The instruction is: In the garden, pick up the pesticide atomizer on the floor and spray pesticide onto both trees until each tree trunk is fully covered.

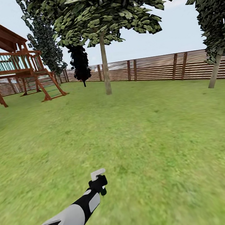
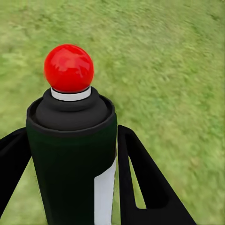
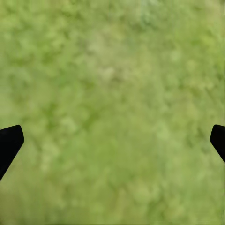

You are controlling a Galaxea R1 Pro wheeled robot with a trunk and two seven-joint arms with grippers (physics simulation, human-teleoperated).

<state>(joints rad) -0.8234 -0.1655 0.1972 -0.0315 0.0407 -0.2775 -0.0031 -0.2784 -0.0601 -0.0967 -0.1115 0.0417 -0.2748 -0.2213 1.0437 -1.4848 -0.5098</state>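
My left gripper (image 1: 100, 183) reaches out low over the lawn (image 1: 147, 132) and is shut on the pesticide atomizer (image 2: 70, 140). This is a near-black bottle with a pale stripe and a red ball cap. Its black fingers (image 2: 140, 183) press both sides of the bottle in the left wrist view. One tree trunk (image 1: 104, 65) stands straight ahead, far off near the fence. A second, leaning trunk (image 1: 215, 71) rises at the far right. My right gripper (image 3: 112, 140) is open over grass, with nothing between its fingertips.
A brown slat fence (image 1: 156, 68) closes the back of the garden. A wooden playset (image 1: 13, 65) stands at the back left, with dark narrow conifers (image 1: 80, 61) beside it. Open grass lies between me and both trees.
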